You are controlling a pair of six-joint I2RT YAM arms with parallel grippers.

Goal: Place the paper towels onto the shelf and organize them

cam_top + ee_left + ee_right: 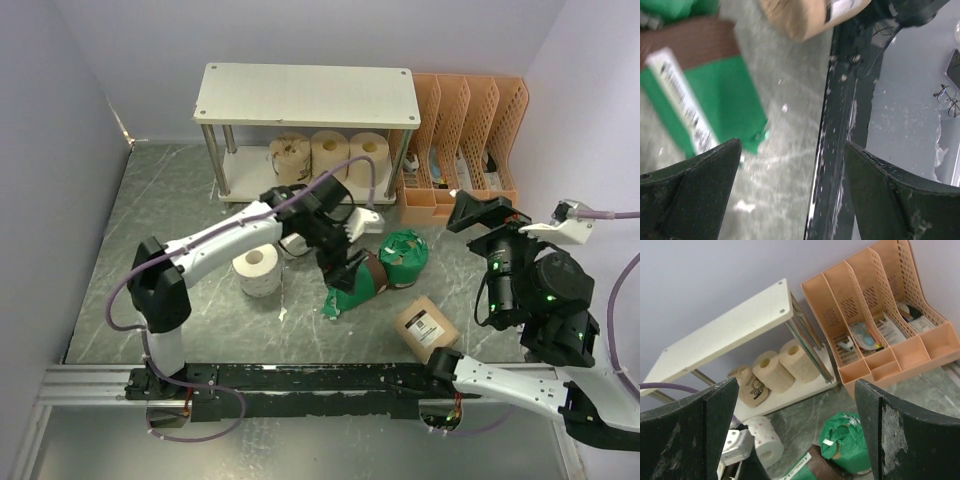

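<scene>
The left claw [791, 150] is wide apart with nothing in it, right by a green and brown roll [358, 285] lying on the table [150, 220]. The right claw [795, 385] is wide apart too and holds nothing. Three tan rolls [330, 152] sit in a row on the low board of the shelf [305, 95]. A white roll [258, 268], a green roll [404, 257] and a tan roll with a label [427, 327] are on the table.

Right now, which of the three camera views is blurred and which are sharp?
Left wrist view: smeared, the white label on the green plastic-wrapped roll unreadable. Right wrist view: off-white two-tier shelf and orange perforated file rack crisp beyond its own dark fingers. Top external view: sharp, evenly lit, only faint shadows.
</scene>
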